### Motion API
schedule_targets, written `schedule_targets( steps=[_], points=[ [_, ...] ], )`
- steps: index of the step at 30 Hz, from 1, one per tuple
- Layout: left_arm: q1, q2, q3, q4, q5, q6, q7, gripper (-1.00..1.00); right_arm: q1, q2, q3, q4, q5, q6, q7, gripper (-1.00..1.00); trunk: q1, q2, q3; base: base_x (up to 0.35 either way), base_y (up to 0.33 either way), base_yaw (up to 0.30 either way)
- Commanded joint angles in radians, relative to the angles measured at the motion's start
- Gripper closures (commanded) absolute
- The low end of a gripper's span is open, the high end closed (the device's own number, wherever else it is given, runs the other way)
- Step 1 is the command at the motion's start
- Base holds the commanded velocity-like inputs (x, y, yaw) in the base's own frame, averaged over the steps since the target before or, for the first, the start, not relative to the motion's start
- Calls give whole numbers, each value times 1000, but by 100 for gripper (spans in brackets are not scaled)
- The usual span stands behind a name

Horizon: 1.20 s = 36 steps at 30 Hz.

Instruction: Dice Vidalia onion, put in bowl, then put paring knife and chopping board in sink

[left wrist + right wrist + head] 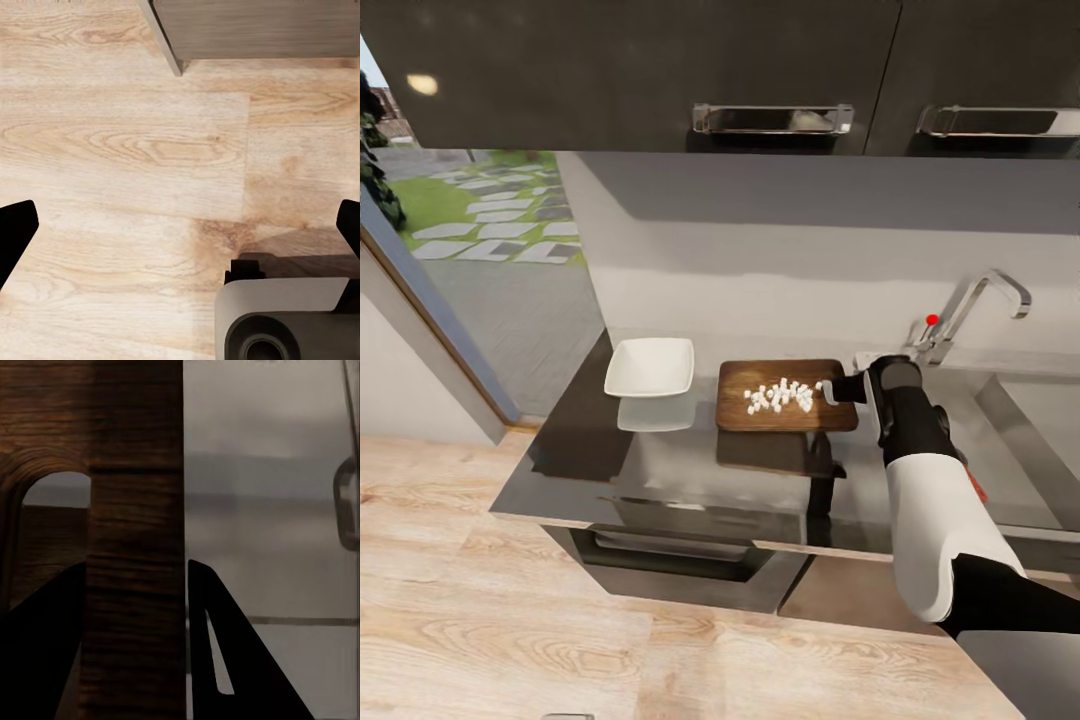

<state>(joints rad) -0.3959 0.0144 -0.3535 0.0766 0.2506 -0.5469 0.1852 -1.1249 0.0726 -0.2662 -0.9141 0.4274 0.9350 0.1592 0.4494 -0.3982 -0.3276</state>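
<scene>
The dark brown chopping board (760, 420) is held just above the glossy grey countertop (660, 470), with the diced onion (780, 396) as a loose heap of white cubes on it. My right gripper (832, 390) is at the board's right edge; in the right wrist view my right gripper (136, 566) is shut on the chopping board's (135, 472) rim beside the slot hole. The white bowl (650, 366) stands empty left of the board. The sink (1050, 430) lies to the right. A red sliver (979, 489), seemingly the paring knife's handle, peeks from behind my forearm. My left gripper (180, 232) hangs open over the floor.
The curved steel tap (985, 298) with a red knob (932, 320) rises behind the sink. Dark wall cabinets (660, 70) hang overhead. A drawer (690, 560) under the countertop stands slightly out. A glass door is at the left, wooden floor (135, 150) below, and part of my own base (285, 322) shows.
</scene>
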Motion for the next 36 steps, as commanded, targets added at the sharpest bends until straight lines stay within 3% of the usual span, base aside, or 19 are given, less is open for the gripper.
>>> schedule_targets(
  steps=[1,29,36],
  points=[
    [-1,-1,-9,3,6,-5,2,-100,-1,1,-4,-2,10,4,9,100,1,-2,0,0,0,0],
    [-2,-1,-9,4,6,-5,2,-100,-1,1,-4,-5,10,5,8,100,1,-2,44,0,-1,0],
    [-1,-2,-9,4,6,-5,2,-100,-1,1,-3,-4,10,5,8,100,1,-2,55,0,-223,0]
  ],
)
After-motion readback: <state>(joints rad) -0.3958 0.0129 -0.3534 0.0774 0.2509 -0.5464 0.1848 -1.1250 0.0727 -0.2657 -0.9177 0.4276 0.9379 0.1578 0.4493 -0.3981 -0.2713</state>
